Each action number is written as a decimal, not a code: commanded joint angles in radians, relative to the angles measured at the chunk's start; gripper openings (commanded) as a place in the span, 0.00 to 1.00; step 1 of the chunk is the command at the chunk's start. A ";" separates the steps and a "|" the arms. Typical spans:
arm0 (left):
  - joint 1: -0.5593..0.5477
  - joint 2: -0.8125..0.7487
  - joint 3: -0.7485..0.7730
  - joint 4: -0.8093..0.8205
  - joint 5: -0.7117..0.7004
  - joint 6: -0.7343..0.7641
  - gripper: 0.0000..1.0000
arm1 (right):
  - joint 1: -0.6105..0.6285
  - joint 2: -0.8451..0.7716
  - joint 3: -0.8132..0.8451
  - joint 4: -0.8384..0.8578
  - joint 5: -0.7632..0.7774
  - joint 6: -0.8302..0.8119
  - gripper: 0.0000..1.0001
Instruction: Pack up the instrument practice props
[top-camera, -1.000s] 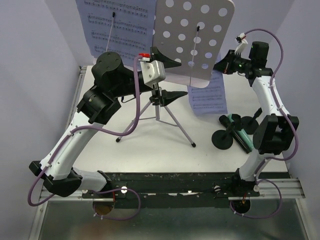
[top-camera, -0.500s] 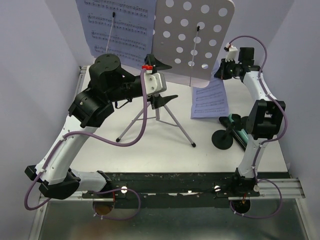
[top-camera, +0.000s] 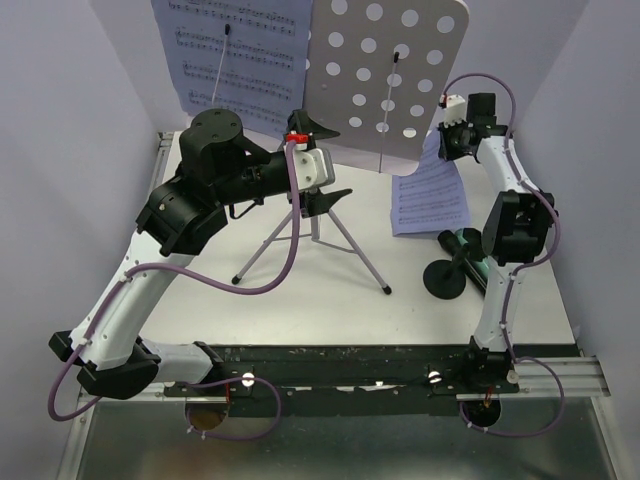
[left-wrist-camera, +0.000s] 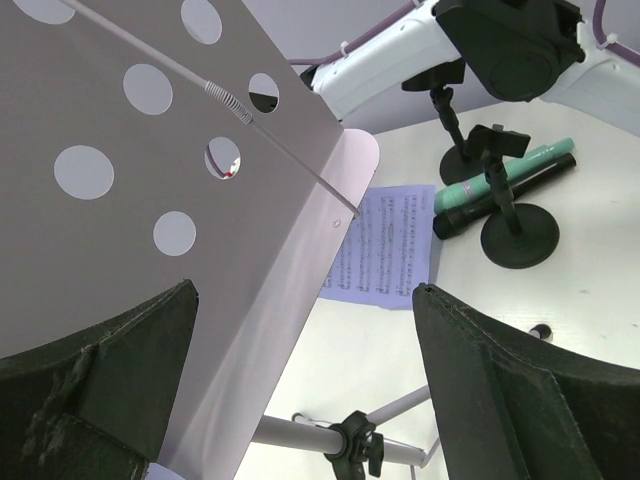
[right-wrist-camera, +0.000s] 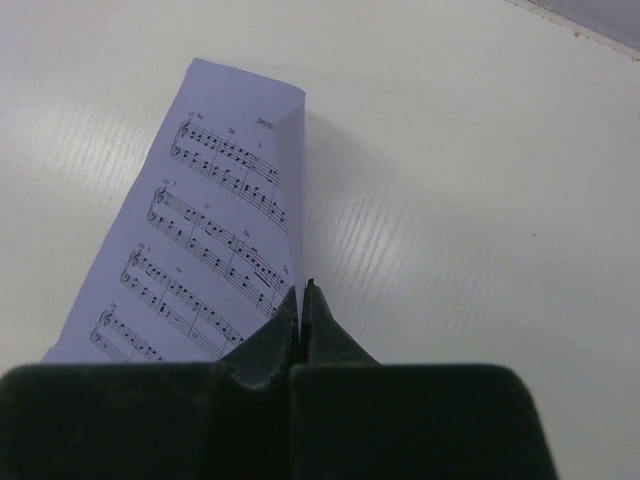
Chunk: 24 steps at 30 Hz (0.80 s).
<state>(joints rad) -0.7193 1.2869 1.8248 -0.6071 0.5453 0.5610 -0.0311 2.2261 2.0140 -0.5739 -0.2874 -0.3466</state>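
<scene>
Pinching one edge of a white sheet-music page (right-wrist-camera: 200, 230) between fingers pressed tight together, the right gripper (right-wrist-camera: 301, 292) is hanging low over the far right part of the table (top-camera: 300, 310). The page is showing printed staves of black notes on pale paper, and a soft crease is rising along the pinched side. Seen from above, this page is lying with its long axis running from near to far, tipping a little to the right, just beside the lilac perforated plate (top-camera: 385, 70). The plate is standing upright at the back on the silver tripod pole (top-camera: 316, 215), its broad face dotted with round holes and turning toward the arms, and the pole is pointing straight up from three splayed legs. A second page (top-camera: 235, 50) is standing at the back left, next to the plate. The left gripper (top-camera: 325, 160) is hovering at the top of the pole with its fingers spread wide, the plate's lower edge sitting between them without either finger clearly touching it. Near the right edge the teal microphone (top-camera: 468, 245) is lying flat, its length running diagonally from far left to near right, and it is resting alongside a black one, between the two black round-based clip holders (left-wrist-camera: 518, 235), both standing upright on their discs
</scene>
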 joint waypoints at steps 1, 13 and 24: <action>0.004 0.006 0.005 0.000 -0.012 0.001 0.99 | 0.017 0.076 0.123 -0.116 0.089 -0.026 0.00; 0.003 -0.021 -0.019 0.003 -0.019 0.007 0.99 | 0.030 0.066 0.074 -0.066 0.348 0.054 0.18; 0.003 -0.057 -0.047 -0.011 -0.021 0.017 0.99 | 0.031 0.058 0.077 -0.032 0.393 0.015 0.52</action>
<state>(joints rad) -0.7193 1.2594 1.7897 -0.6140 0.5377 0.5644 -0.0013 2.2959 2.0926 -0.6327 0.0566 -0.3229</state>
